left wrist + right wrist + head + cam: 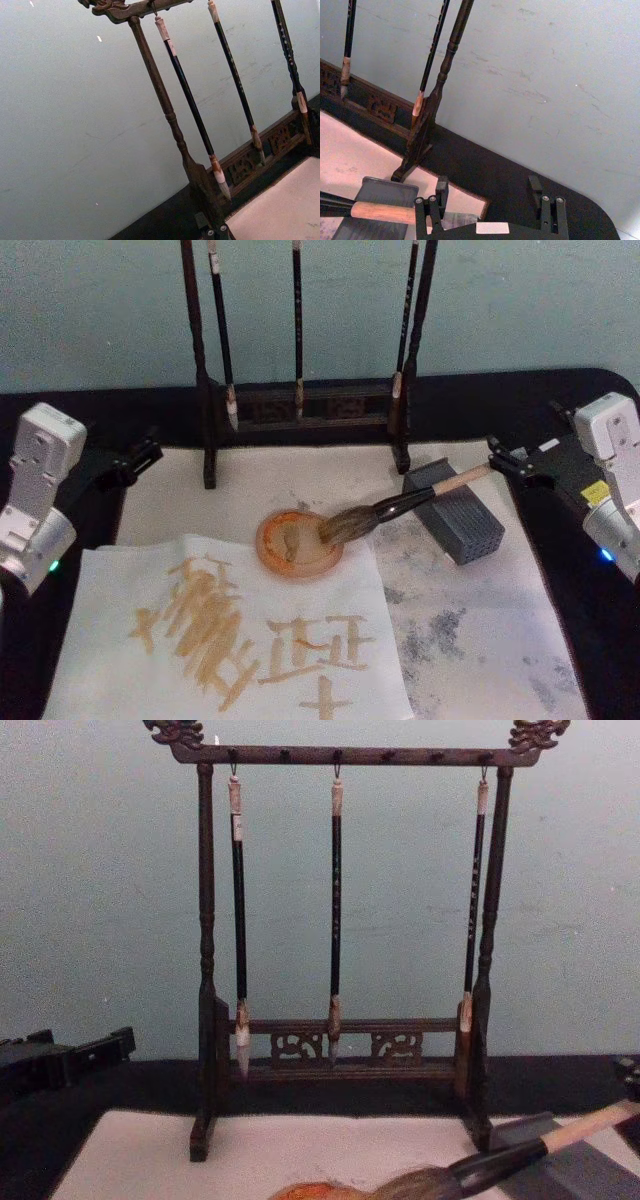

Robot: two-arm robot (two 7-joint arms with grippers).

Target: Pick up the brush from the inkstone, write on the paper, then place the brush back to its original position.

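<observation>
Paper point(120, 575) with tan strokes lies lower left; brush point(400, 506) leans on inkstone point(465, 525), keeping bristles over dish point(272, 552); right gripper point(503, 460), released, sits beside its handle; left gripper point(145, 452) parked mid-left.

Setting: a calligraphy practice bench staged indoors. Indicators: a dark carved wooden brush rack point(205, 920) with three thin black-handled hanging brushes point(336, 900), a black tabletop point(120, 410), and a bare pale teal wall point(100, 870) behind.
</observation>
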